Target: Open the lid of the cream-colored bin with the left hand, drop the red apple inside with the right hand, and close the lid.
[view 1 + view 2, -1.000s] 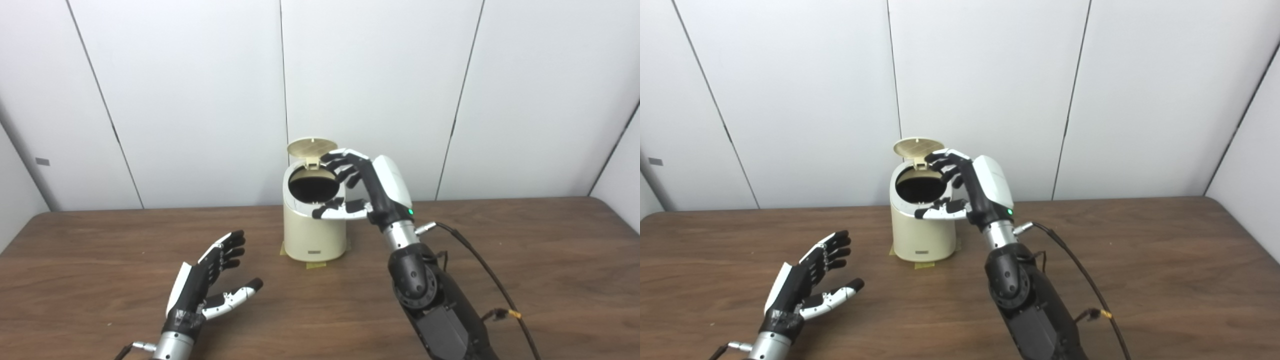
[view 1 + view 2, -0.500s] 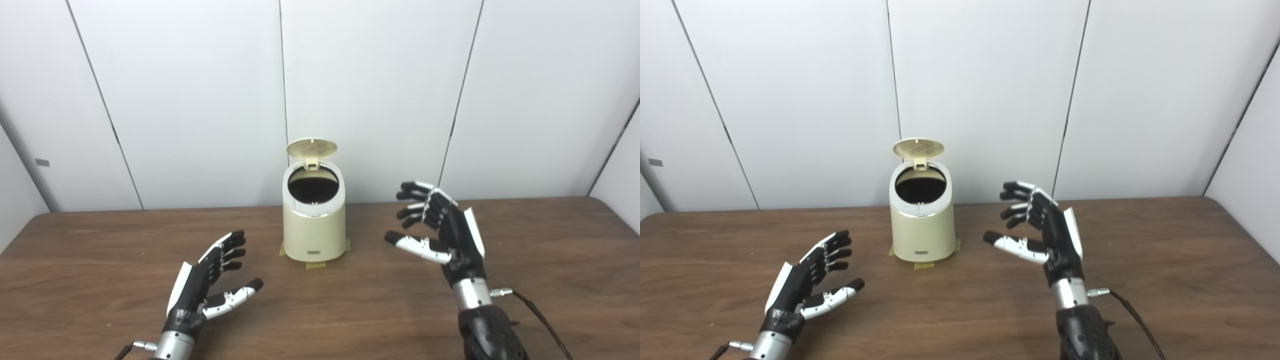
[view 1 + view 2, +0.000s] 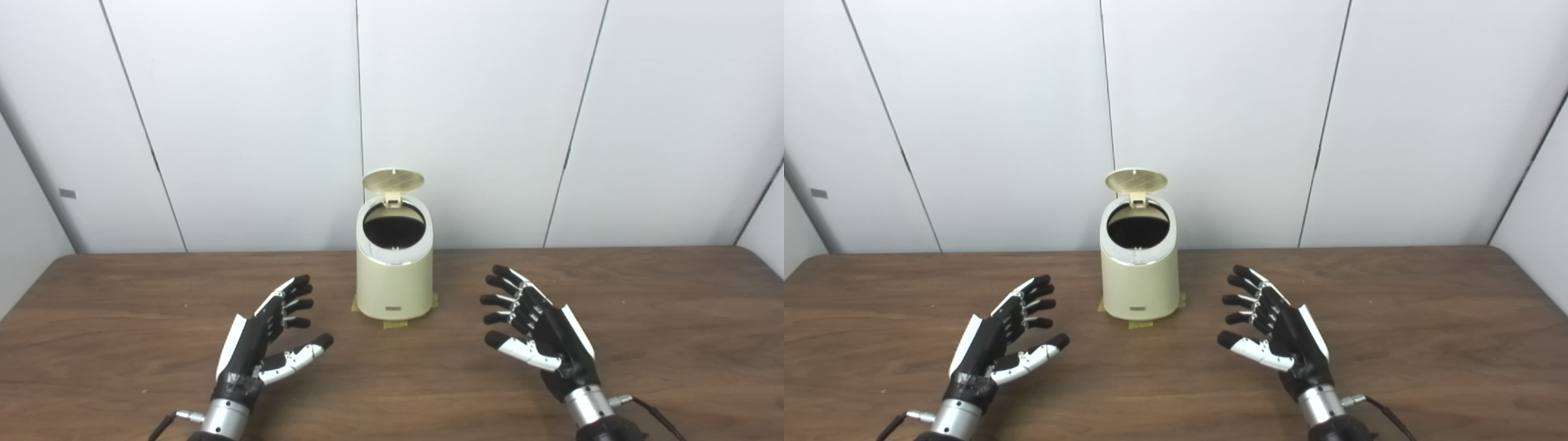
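Bin (image 3: 394, 275) stood mid-tabletop (image 3: 122, 343) near the wall in the left eye view, lid (image 3: 392, 180) tipped up at the back, dark opening showing. Left hand (image 3: 260, 340) and right hand (image 3: 542, 334) sat low on either side, well apart from it.

Right eye view: both hands' fingers (image 3: 1029, 300) were spread, holding nothing. Yellow tape (image 3: 1141, 324) showed under the bin.

The brown wooden table (image 3: 643, 306) carries the cream-colored bin (image 3: 394, 282), apparently taped down at its base.
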